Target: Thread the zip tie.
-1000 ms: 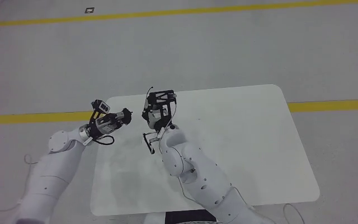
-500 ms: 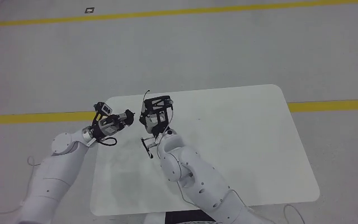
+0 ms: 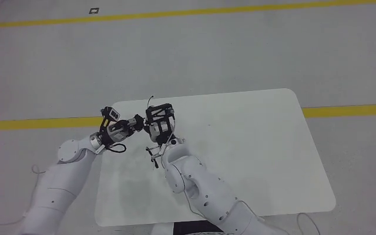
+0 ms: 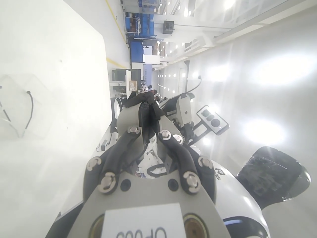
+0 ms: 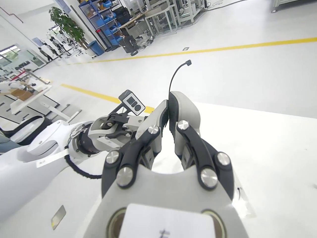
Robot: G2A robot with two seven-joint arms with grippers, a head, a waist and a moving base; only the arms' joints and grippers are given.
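**Tie pinched in the right gripper, both arms met near the table's far left corner, threading not yet done**

Nearest the robot, a clear bag [image 4: 14,95] with spare black ties lies flat on the table [image 3: 252,147]. Beyond it and raised off the surface, the right gripper [image 5: 169,101] is clamped fully closed on the zip tie [image 5: 171,78]. The strap rises from between its pads and curves over to a small square head, free in the air. The left gripper [image 4: 148,111] sits just beside it, tip toward tip, its fingers drawn together. Something dark is at their ends, and I cannot tell whether that is the tie's tail. This looks like the lining-up step. The next move likely calls for steering the tail squarely into the head's slot, slowly, since the thin strap will probably flex.
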